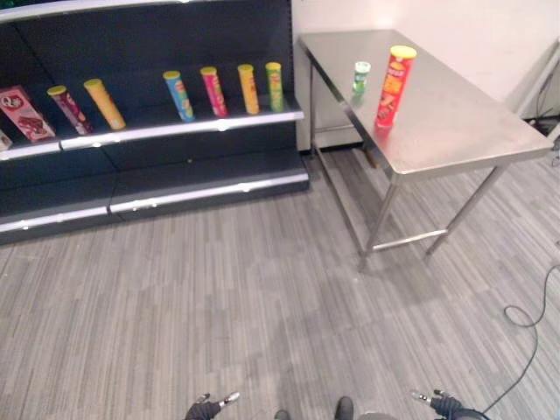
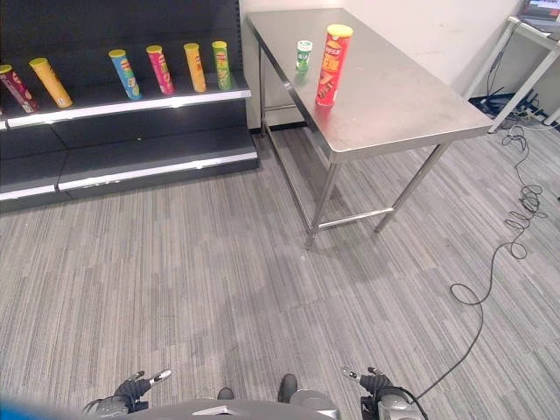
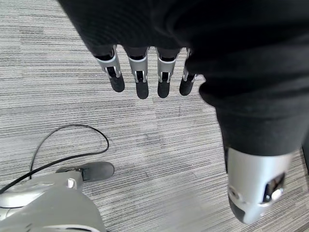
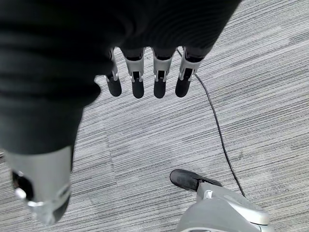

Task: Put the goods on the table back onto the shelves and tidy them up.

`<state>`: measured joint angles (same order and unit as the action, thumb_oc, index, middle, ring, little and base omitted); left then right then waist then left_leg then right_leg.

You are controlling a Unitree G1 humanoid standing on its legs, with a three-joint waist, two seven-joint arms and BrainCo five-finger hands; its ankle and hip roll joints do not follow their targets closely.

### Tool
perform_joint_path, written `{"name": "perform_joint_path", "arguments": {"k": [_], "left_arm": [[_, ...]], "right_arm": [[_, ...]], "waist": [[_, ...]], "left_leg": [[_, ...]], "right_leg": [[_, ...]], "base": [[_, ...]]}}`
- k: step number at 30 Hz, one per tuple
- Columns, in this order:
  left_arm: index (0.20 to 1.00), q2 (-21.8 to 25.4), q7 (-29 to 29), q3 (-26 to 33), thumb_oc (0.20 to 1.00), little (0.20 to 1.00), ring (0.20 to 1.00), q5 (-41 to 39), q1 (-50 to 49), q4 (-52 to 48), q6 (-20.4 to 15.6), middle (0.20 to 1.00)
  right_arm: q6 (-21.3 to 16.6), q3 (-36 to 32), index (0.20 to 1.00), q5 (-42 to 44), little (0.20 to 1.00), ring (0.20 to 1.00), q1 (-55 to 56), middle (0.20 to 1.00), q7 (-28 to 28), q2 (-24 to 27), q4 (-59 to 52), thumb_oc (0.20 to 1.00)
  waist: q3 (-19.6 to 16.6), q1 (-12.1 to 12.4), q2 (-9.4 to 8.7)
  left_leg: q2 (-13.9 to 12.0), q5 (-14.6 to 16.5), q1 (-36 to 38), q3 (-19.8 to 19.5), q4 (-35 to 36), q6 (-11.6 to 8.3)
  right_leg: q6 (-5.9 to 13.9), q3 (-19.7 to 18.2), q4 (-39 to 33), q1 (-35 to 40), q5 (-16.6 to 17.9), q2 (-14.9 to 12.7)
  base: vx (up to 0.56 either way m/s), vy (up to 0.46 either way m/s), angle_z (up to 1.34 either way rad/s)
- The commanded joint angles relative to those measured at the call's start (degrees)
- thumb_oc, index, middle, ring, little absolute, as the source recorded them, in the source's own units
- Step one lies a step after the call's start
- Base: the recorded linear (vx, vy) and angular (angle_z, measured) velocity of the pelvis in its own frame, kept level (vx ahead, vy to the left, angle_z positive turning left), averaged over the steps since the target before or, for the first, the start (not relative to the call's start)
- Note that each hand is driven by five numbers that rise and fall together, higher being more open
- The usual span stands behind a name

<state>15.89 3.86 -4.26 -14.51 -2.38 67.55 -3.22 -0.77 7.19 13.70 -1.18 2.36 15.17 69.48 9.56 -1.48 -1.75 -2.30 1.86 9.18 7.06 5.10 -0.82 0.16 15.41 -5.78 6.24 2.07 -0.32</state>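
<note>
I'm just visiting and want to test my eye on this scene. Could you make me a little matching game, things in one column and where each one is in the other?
Things:
1. tall red can
2. small green can
3. red box
4. left hand

Places:
A. far left of the shelf
B. hanging open over the grey floor
C. on the steel table, nearer its front edge
D. on the steel table, behind the other can

Pairs: 1-C, 2-D, 3-A, 4-B
</note>
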Motion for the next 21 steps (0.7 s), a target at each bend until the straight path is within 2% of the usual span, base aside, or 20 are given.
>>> {"name": "perform_joint_path", "arguments": {"k": [1,21], "left_arm": [[1.0,0.99,-0.35,-1.37,1.0,1.0,1.0,0.72,2.48,1.39,-1.56,1.0],[1.0,1.72,-0.39,-2.86,1.0,1.0,1.0,3.8,3.17,1.24,-1.61,1.0]], "right_arm": [[-0.79,1.97,1.0,-0.93,1.0,1.0,-3.46,1.0,0.66,1.43,1.28,1.0],[-0.68,3.84,1.0,-3.01,1.0,1.0,-4.64,1.0,0.42,2.23,0.86,1.0]], "waist": [[-0.22,-0.38,-1.34],[-0.01,-0.49,-1.05]], "left_leg": [[-3.91,1.59,0.37,-0.2,-0.1,-4.63],[-4.19,1.53,0.2,-0.76,-0.1,-4.69]], "right_leg": [[8.34,0.26,1.85,1.54,-3.32,-7.85],[7.96,-0.4,1.65,1.33,-3.73,-7.24]], "base": [[0.0,0.0,0.0],[0.0,-0.003,0.0]]}}
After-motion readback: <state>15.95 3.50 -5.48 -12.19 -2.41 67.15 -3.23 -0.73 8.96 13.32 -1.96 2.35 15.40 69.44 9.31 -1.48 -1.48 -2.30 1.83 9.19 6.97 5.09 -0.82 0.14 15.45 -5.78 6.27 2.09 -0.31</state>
